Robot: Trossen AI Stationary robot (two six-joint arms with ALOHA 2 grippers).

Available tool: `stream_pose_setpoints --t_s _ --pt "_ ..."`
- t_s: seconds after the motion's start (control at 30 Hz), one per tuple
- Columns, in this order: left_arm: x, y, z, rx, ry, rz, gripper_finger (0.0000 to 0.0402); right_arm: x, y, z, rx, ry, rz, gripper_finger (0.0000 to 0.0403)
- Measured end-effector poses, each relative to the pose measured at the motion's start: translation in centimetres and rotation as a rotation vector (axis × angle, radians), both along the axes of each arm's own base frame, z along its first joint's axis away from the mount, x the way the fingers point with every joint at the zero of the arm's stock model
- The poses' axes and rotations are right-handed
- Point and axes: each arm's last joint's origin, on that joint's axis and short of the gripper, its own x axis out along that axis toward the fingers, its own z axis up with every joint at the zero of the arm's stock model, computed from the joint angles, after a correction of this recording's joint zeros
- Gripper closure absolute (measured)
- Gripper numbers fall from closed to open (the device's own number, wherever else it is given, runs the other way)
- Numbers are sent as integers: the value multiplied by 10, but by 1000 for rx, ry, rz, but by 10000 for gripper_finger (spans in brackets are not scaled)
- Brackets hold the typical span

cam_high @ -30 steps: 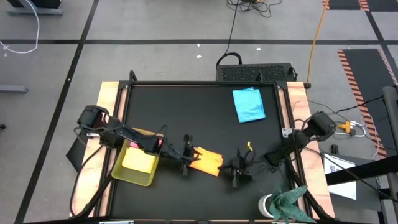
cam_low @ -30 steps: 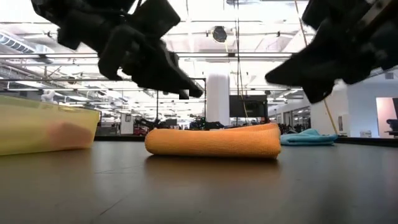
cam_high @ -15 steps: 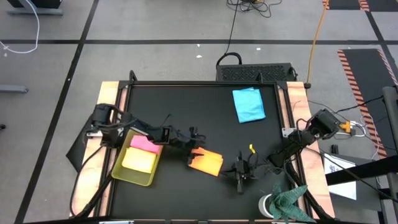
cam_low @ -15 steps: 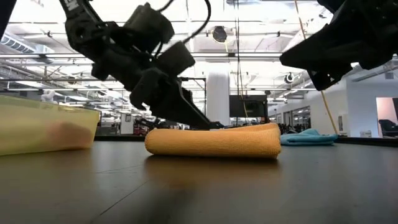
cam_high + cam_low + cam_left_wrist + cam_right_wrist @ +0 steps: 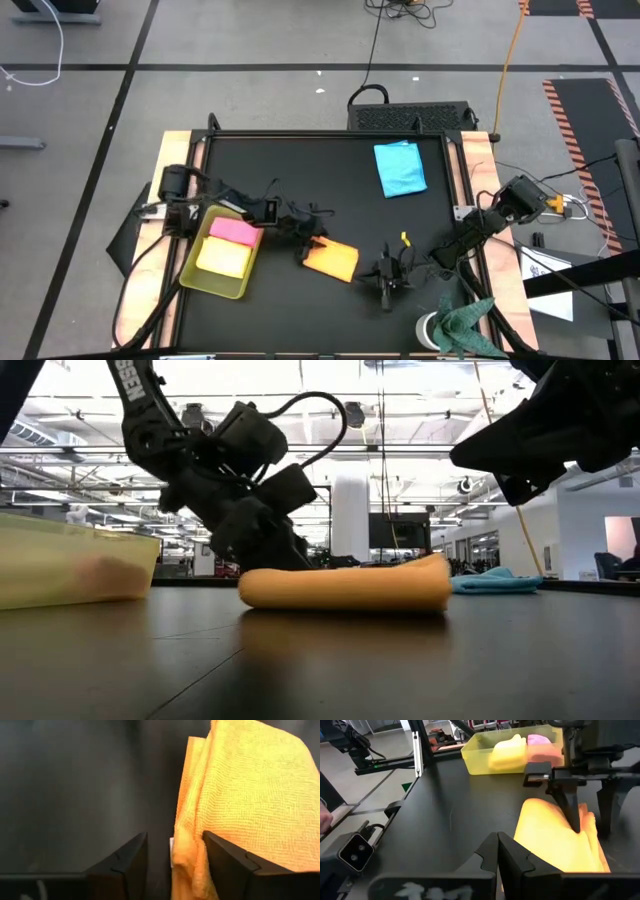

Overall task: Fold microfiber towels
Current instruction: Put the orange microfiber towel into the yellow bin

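Observation:
A folded orange towel (image 5: 333, 260) lies flat on the black table, and also shows in the low view (image 5: 345, 588). My left gripper (image 5: 308, 235) is open and low at the towel's left far end, fingers pointing down on either side of its edge (image 5: 184, 845). My right gripper (image 5: 380, 272) is shut and raised just right of the towel, touching nothing. A pink towel (image 5: 232, 229) and a yellow towel (image 5: 225, 258) lie in the yellow-green tray (image 5: 195, 280). A light blue towel (image 5: 400, 167) lies flat at the far right. My left gripper's open fingers (image 5: 227, 865) stand astride the orange towel's layered edge (image 5: 186, 827) at its left far end, coming from above. The towel lies flat on the table. I cannot tell whether the fingers touch it.
The tray stands at the table's left near side, close behind my left arm. A green plant in a white pot stands at the table's near right corner. Bare black table (image 5: 300, 170) lies between the orange towel and the blue one.
My left gripper has gone down from above the table to the orange towel's left far end, its arm swinging toward the far edge. My right gripper has drawn back a little toward the near edge and up. The orange towel has stayed in place.

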Motion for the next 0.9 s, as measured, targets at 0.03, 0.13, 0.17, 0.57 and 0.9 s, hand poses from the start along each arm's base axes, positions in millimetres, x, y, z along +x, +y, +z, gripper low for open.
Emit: stream_pose_setpoints --t_s 0.03,0.13,0.17,0.57,0.9 --pt "1 0 -5 -9 0 -1 216 0 0 0 -1 2 1 403" --pt "3 0 -14 -27 4 11 232 0 0 0 1 3 1 403" --pt "3 0 -14 -28 3 13 237 0 0 -1 -1 7 1 403" --pt "-10 -8 14 -73 74 6 382 -3 4 -1 -2 6 23 403" --pt "-50 -53 112 -45 -60 -108 388 -7 10 0 -13 -4 50 403"
